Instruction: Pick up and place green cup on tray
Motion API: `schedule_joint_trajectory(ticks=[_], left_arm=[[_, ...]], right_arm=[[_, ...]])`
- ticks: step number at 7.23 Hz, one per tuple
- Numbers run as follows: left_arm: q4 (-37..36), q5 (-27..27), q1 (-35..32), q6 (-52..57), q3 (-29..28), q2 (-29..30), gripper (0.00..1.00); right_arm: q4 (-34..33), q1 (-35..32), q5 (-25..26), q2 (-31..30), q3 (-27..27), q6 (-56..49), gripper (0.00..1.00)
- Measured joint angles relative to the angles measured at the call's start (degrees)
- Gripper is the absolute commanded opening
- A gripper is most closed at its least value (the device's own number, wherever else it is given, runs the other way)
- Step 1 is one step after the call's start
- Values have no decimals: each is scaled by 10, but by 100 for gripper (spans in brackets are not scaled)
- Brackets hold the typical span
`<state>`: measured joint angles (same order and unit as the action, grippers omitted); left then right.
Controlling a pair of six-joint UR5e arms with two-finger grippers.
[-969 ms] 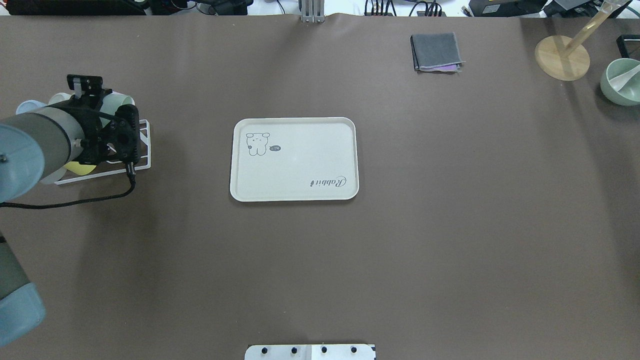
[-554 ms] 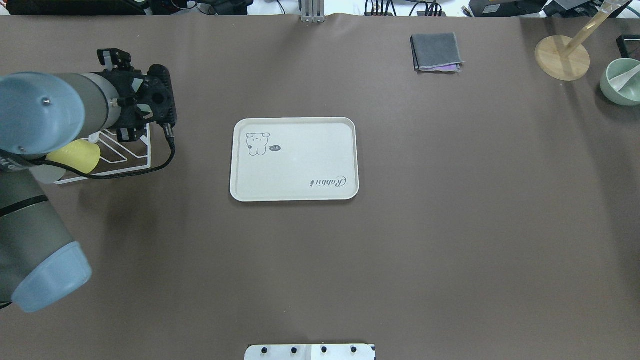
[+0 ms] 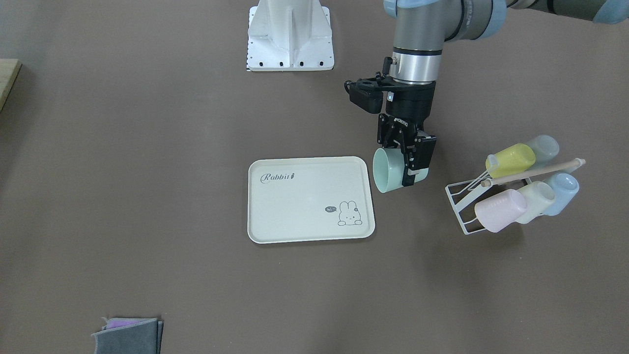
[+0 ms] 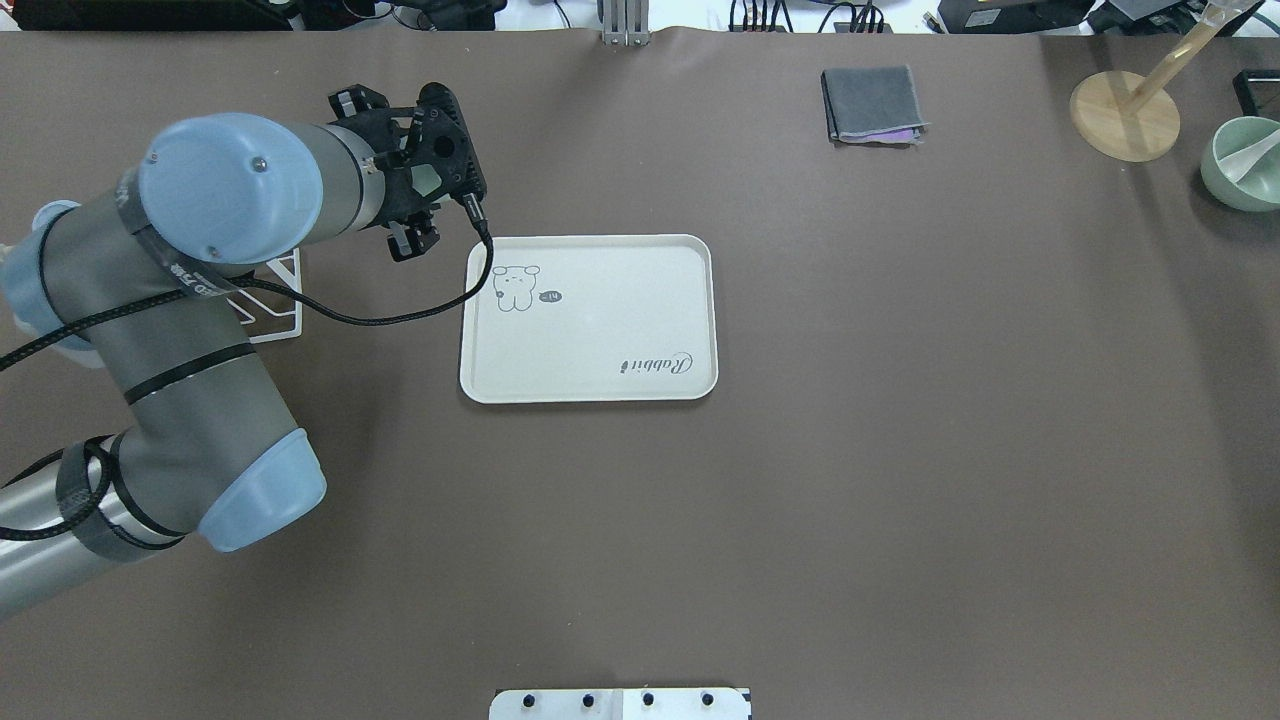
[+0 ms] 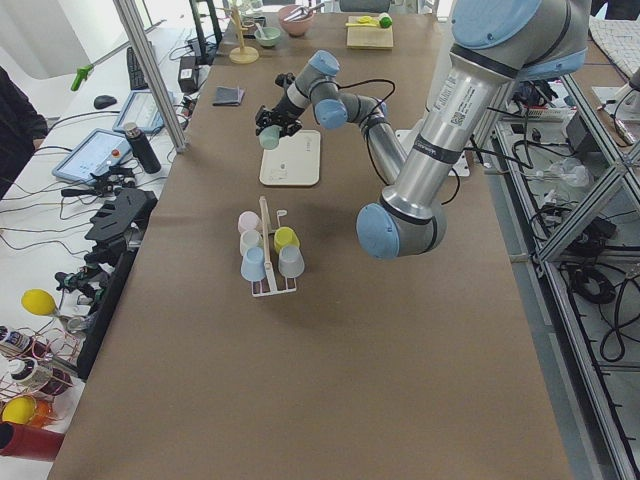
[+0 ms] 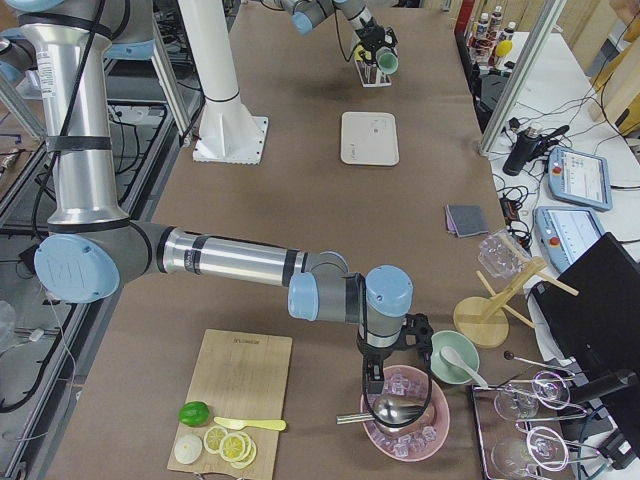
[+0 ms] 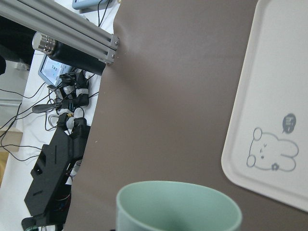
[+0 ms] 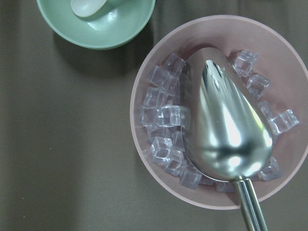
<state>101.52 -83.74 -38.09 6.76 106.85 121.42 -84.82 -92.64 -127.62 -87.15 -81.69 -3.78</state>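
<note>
The green cup (image 3: 386, 171) is held on its side by my left gripper (image 3: 408, 164), which is closed around its body. The cup hangs above the table just off the bunny end of the tray (image 3: 304, 196), between the tray and the cup rack. The left wrist view shows the cup's open rim (image 7: 178, 204) at the bottom and the tray's bunny corner (image 7: 276, 96) to the right. In the overhead view the gripper (image 4: 412, 210) hides the cup, left of the tray (image 4: 590, 330). My right gripper (image 6: 390, 385) hovers over a pink bowl of ice; I cannot tell its state.
A white wire rack (image 3: 464, 206) holds several pastel cups beside the left arm. A folded grey cloth (image 4: 872, 103), a wooden stand (image 4: 1125, 115) and a green bowl (image 4: 1245, 160) sit at the far right. A metal scoop (image 8: 226, 125) lies in the pink ice bowl (image 8: 149, 168).
My left arm has swung from the cup rack to the right, toward the tray's left edge, carrying the green cup. The tray has not moved.
</note>
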Motion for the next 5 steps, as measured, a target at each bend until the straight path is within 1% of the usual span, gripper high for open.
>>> schedule_joint_trajectory(ticks=[1,3,5], left_arm=[[69,-5,13,-49,-33,0,0],[225,-8,33,-126,-121,16,0],[332,-6,51,-184,-201,48,0]], right_arm=[[0,0,0,0,0,0,100],[0,0,0,0,1,0,100],[0,0,0,0,2,0,100]])
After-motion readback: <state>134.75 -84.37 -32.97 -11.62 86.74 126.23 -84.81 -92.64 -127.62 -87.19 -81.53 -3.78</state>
